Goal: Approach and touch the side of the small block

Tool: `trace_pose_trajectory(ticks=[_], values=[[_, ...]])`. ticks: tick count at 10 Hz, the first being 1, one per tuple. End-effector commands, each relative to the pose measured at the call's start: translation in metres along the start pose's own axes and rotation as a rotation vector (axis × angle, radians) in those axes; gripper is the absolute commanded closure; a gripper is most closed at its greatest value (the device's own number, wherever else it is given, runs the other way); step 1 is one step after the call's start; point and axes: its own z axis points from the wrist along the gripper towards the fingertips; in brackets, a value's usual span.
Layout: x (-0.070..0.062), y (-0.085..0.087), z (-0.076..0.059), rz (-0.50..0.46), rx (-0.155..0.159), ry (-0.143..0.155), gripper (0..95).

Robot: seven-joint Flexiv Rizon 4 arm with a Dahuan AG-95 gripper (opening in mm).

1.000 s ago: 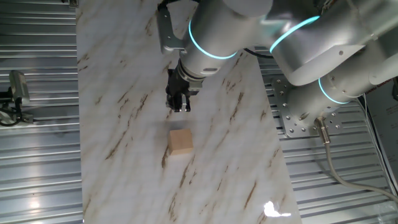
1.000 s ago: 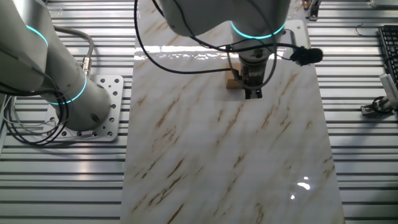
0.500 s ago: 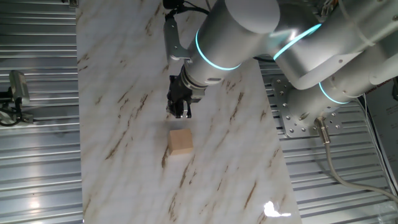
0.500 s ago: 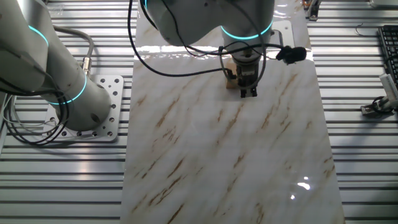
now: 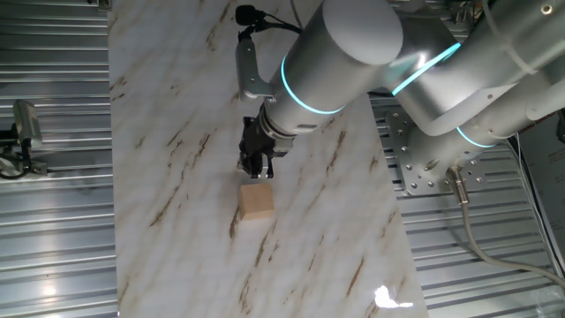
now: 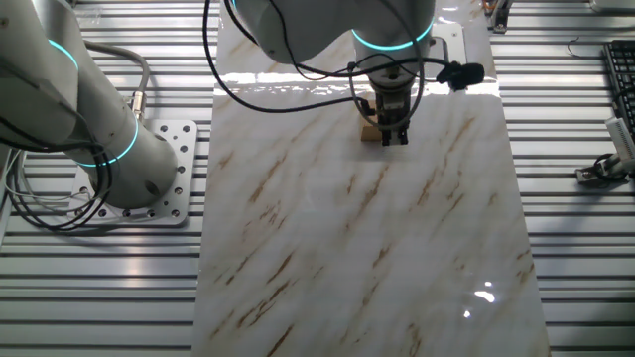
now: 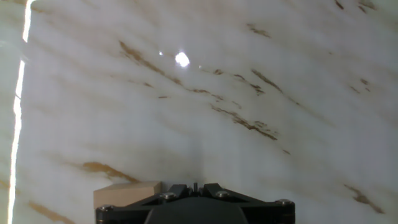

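One fixed view: my gripper [image 5: 256,170] hangs just above the far edge of the block [image 5: 257,201], which sits on the marble table [image 5: 159,132]; fingers look pressed together. Other fixed view: gripper [image 6: 396,136] low over the table [image 6: 347,258], block [image 6: 371,131] just beside it, mostly hidden. Hand view: block [image 7: 124,194] at lower left beside my gripper body; closed fingertips visible at bottom centre.
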Motion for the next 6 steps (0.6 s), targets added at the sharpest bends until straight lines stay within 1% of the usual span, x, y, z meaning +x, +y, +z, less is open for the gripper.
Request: trace_pose_trajectory(ticks=[1, 3, 4, 5, 6], values=[[-0.0002, 0.0002, -0.0011, -0.007, -0.001, 0.005, 95.0], [-0.0002, 0.0002, -0.0011, -0.019, 0.006, 0.005, 95.0], [-0.0002, 0.0002, -0.0011, -0.010, 0.029, 0.002, 95.0], [-0.0002, 0.0002, -0.0011, -0.002, 0.057, 0.008, 95.0], [-0.0002, 0.0002, -0.0011, 0.020, 0.089, 0.049, 95.0]])
